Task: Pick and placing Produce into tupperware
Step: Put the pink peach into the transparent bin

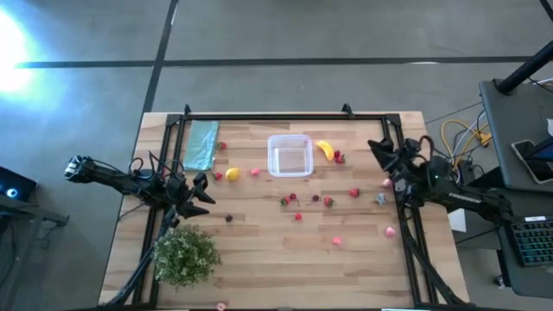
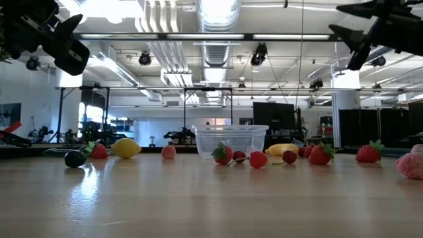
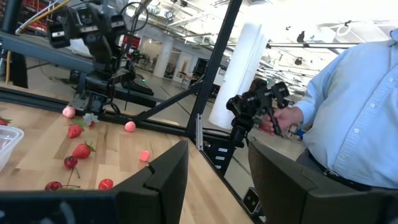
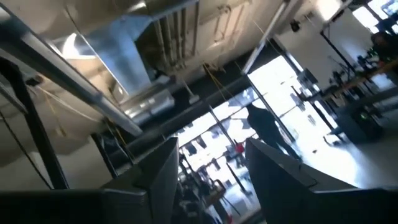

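We log the tupperware [image 1: 289,155], empty, at upper centre of the high view, the banana [image 1: 324,149] and lemon [image 1: 232,174] beside it, and berries [image 1: 327,201] scattered below and to the right. The left gripper [image 1: 204,192] at left and the right gripper [image 1: 378,150] at right both hang released, holding nothing. Risk, in our judgement: the tiny round pieces may roll from a closing pinch, or the light box may slide if nudged.

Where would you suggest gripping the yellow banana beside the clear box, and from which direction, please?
Probably from straight above, across the middle of the banana: it lies flat and curved, narrow across its width. It sits close to the tupperware, with a strawberry on its other side, so set the fingers clear of both.
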Available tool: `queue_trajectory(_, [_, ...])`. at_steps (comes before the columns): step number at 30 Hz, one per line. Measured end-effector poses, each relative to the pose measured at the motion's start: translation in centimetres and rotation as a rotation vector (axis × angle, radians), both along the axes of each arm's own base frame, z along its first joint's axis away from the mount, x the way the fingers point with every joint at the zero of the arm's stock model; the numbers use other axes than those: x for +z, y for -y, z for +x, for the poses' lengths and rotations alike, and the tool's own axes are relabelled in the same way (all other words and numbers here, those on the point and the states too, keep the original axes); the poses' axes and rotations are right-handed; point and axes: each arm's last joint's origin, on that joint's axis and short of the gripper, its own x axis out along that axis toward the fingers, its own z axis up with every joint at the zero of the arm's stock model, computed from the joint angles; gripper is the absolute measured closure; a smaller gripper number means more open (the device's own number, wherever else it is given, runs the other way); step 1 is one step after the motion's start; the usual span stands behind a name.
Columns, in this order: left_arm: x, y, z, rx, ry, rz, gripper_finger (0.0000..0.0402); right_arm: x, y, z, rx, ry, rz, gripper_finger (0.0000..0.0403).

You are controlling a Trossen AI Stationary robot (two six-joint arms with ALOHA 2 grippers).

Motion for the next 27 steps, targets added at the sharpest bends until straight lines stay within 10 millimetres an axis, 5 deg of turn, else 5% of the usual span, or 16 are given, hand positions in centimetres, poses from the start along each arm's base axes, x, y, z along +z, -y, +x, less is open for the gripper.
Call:
queue_trajectory(11, [0.0, 0.0, 0.0, -0.003, 0.0, 0.001, 0.0246, 0.3, -0.1, -0.2, -0.02, 0.019, -0.053, 0.0225])
queue_trajectory(17, [0.0, 0.0, 0.0, -0.003, 0.0, 0.0, 0.0246, -0.8, -0.1, 0.5, -0.02, -0.157, -0.209, 0.0225])
queue_trajectory(27, [0.0, 0.0, 0.0, -0.002, 0.0, 0.0, 0.0246, -4.6, 0.1, 1.4, 0.052, -0.548, -0.08, 0.0225])
